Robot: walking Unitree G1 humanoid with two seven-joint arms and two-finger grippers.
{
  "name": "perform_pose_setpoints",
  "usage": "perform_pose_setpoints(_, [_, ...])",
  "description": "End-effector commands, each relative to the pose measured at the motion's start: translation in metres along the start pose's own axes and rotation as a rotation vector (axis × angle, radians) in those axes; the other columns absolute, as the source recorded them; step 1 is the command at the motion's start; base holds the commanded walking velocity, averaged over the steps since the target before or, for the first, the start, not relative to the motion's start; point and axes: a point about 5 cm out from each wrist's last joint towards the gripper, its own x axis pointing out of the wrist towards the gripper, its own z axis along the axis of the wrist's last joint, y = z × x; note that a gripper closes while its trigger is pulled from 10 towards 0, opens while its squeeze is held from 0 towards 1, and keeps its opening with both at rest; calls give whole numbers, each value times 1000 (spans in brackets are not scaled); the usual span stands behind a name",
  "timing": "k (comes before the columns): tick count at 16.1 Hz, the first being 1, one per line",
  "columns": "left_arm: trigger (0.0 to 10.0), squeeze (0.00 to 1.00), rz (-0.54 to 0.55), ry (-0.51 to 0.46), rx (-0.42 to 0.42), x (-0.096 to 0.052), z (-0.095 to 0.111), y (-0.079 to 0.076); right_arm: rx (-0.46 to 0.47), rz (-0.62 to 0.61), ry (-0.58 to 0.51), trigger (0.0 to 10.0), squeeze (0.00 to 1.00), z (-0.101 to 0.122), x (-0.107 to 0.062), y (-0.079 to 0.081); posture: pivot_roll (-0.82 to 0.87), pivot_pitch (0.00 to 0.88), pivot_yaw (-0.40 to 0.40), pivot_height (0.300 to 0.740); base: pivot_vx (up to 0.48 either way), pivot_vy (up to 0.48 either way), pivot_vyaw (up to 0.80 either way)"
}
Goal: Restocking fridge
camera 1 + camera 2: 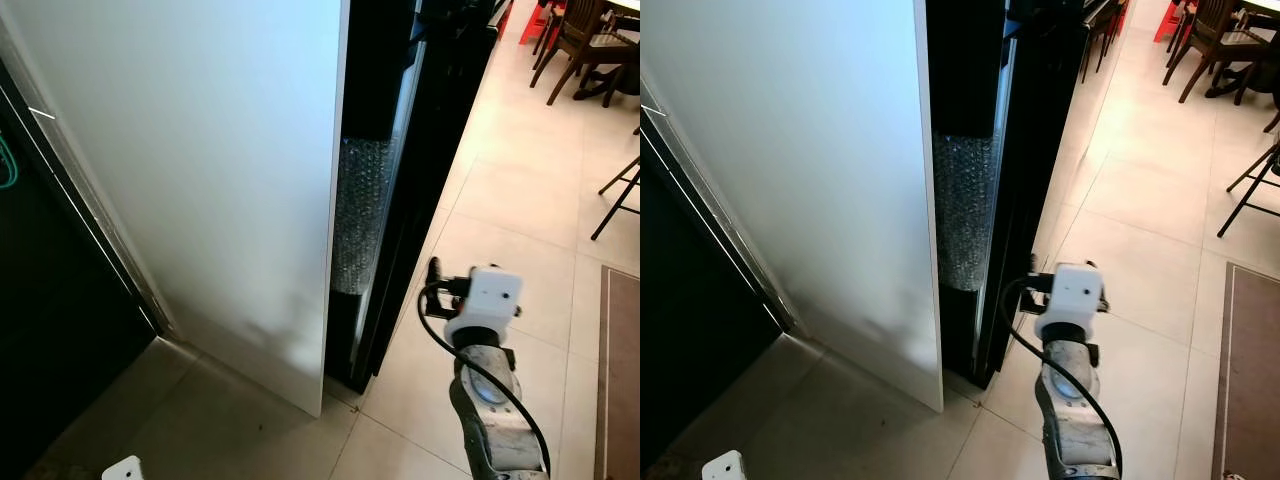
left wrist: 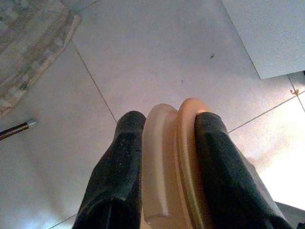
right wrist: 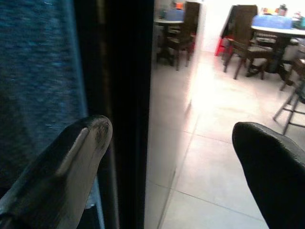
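white panel [image 1: 200, 180], broad, flat and matte, takes up most of the head views; looks like the fridge's side wall or door seen edge-on, cannot tell which. just past its edge is a narrow dark gap, with a strip of bubble wrap [image 1: 358, 215], clear and dimpled, standing upright in it. beyond the gap is a black glossy fridge door [image 1: 425, 150], tall and slim, seen nearly edge-on.

floor [image 1: 520, 200] is pale glossy square tile with thin grout lines. dark wooden chairs [image 1: 580, 45] sit well off at the far end, and a brown rug edge [image 1: 622, 370] lies on the robot's right.

right gripper [image 3: 171, 162]: fingers wide apart, nothing between them. right wrist view looks along them at the black door edge; one rounded black finger sits just beside that dark edge, the other is out over open tile. that view also shows the door's shiny face mirroring chairs and a table [image 3: 276, 26]. head view shows the silver right arm with its white wrist block [image 1: 485, 300] and a black cable loop, raised near the lower part of the door edge.

left gripper [image 2: 167, 157]: fingers clamped on a pale tan rounded object [image 2: 167, 176], smooth, with two curved rims side by side, pinched between the pads; cannot tell what it is. it hangs over tile, with a white panel corner and a mottled rug in the background.
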Motion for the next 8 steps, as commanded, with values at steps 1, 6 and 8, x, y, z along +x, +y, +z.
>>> perform_pose_setpoints(1, [10000,0,8,10,7,0,-1,3,-1,27,-4,10000,0,5,-1,5,-59,1,-46,740,247,0,0])
perform_pose_setpoints(6, [10000,0,7,12,10,0,0,4,2,29,-5,10000,0,9,-2,3,-64,14,-42,740,257,0,0])
perform_pose_setpoints(8, [10000,0,4,10,12,0,1,3,0,27,-2,10000,0,9,-3,2,-66,12,-42,740,264,0,0])
